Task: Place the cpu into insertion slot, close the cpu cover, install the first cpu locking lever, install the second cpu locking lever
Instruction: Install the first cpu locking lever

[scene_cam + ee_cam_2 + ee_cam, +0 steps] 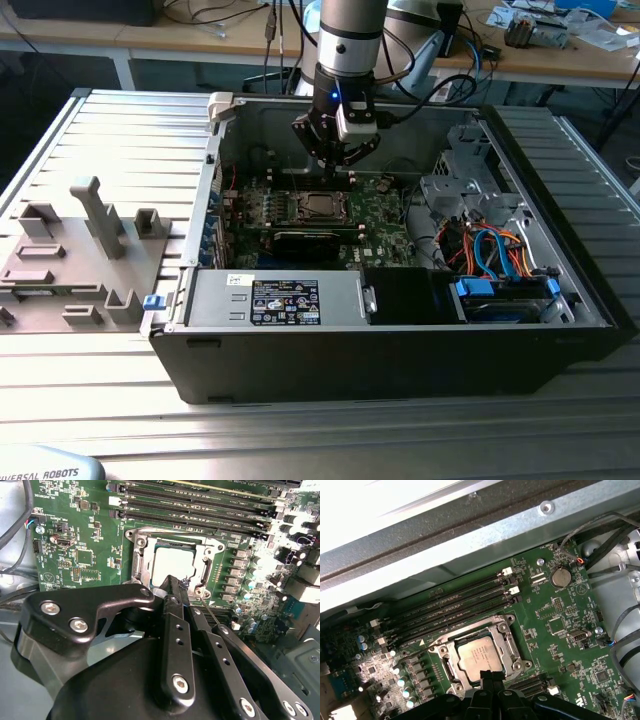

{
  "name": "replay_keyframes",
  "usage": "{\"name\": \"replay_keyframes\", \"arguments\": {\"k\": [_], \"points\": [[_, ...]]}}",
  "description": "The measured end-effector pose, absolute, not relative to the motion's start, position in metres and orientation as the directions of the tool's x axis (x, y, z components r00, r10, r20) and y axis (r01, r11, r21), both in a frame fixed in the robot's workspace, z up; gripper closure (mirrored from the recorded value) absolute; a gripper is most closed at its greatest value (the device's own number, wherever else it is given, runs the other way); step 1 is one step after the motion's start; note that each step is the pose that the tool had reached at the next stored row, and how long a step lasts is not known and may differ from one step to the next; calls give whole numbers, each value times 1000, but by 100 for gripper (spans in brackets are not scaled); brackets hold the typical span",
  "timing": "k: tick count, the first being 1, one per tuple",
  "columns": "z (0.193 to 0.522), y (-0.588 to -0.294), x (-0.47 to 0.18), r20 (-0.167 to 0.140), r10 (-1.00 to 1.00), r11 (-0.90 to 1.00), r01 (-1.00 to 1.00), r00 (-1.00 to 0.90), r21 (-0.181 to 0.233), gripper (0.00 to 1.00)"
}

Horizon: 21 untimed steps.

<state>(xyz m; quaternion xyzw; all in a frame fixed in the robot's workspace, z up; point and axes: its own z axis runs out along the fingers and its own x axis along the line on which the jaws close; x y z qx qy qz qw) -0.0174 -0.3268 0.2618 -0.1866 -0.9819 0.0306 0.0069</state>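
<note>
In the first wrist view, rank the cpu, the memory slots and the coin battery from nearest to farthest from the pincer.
1. cpu, seated in the socket, right at the pincer tips.
2. memory slots, just beyond the socket.
3. coin battery, at the board's far corner.

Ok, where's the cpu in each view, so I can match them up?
Exterior view: cpu sits mid-motherboard, below the claw.
Second wrist view: cpu lies inside the cpu cover, just beyond the claw.
First wrist view: cpu, same frame.
Shared landmark: the long memory slots beside the socket.
</note>
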Motion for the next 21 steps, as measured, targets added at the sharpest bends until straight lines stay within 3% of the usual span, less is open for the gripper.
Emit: {"name": "replay_keyframes", "arguments": {"k": [21], "points": [[262, -327, -17, 2, 357, 932, 356, -934, -63, 89]]}}
